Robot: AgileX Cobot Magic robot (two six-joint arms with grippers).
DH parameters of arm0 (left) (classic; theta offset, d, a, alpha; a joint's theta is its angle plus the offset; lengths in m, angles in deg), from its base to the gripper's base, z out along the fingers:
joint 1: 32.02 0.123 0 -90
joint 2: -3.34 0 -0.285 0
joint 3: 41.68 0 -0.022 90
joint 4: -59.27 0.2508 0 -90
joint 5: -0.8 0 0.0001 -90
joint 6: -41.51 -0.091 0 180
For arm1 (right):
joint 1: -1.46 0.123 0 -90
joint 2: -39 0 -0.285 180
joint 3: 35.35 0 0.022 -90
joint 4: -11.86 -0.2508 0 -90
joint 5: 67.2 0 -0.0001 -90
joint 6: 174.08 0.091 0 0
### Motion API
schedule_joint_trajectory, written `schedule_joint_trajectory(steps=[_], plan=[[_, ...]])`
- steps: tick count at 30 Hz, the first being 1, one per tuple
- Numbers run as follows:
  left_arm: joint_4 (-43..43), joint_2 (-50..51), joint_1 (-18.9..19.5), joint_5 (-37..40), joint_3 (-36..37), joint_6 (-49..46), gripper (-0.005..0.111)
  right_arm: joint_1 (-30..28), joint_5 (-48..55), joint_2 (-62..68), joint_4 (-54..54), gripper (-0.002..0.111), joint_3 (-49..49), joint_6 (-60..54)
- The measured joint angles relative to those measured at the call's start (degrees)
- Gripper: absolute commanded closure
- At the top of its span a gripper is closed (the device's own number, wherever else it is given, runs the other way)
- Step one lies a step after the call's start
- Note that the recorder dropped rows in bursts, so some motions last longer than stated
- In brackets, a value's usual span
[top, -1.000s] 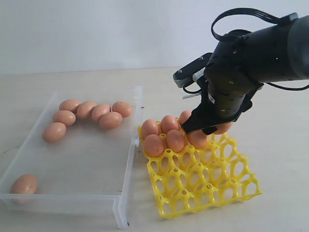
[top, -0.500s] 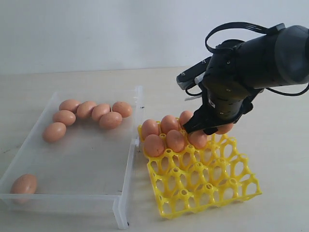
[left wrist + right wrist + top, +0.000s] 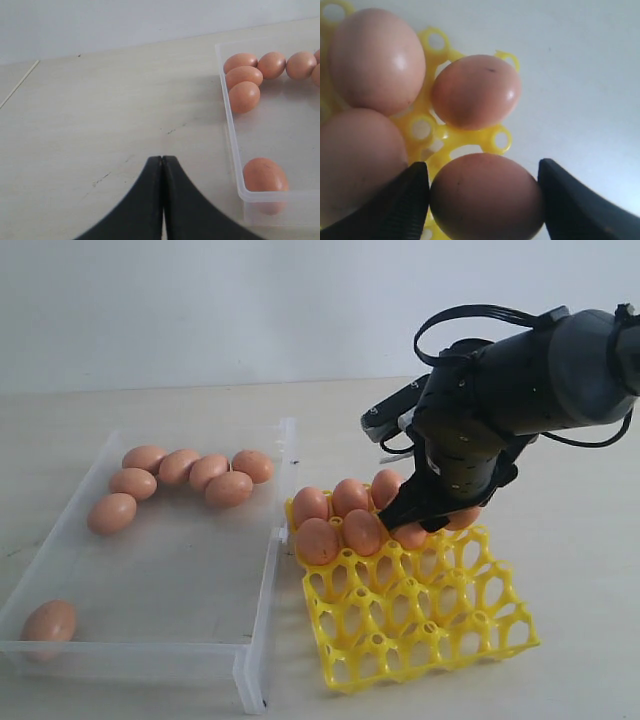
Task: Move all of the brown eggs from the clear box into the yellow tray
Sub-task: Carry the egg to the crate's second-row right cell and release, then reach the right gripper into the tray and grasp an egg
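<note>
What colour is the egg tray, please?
The egg tray is bright yellow, clearest in the exterior view.

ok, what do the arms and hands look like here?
Right arm: bulky matte-black rounded housing, black cable loop on top, grey-edged black block beside the wrist. Right hand: black wedge fingers, textured inner pad. Left hand: smooth black curved fingers; its arm isn't visible.

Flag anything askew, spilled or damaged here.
Nothing spilled or cracked that I can see. The yellow tray sits skewed relative to the clear box, and one brown egg lies alone in the box's near corner, apart from the other eggs.
</note>
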Motion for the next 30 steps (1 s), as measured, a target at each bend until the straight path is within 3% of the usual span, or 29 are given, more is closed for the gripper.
schedule_joint_trajectory(steps=[6, 12, 19, 26, 30], plan=[[0.0, 0.0, 0.0, 0.0, 0.0, 0.0, 0.107, 0.0, -1.3, 0.0, 0.1, 0.052, 0.0, -0.8], [0.0, 0.0, 0.0, 0.0, 0.0, 0.0, 0.107, 0.0, -2.1, 0.0, -0.3, 0.037, 0.0, -2.6], [0.0, 0.0, 0.0, 0.0, 0.0, 0.0, 0.107, -0.2, -2.1, -0.1, -1.4, 0.037, 0.0, -3.1], [0.0, 0.0, 0.0, 0.0, 0.0, 0.0, 0.107, -0.2, -1.0, -4.6, -1.9, 0.048, 0.0, -3.2], [0.0, 0.0, 0.0, 0.0, 0.0, 0.0, 0.107, 0.0, -0.2, -9.6, -2.0, 0.075, 0.0, -3.3]])
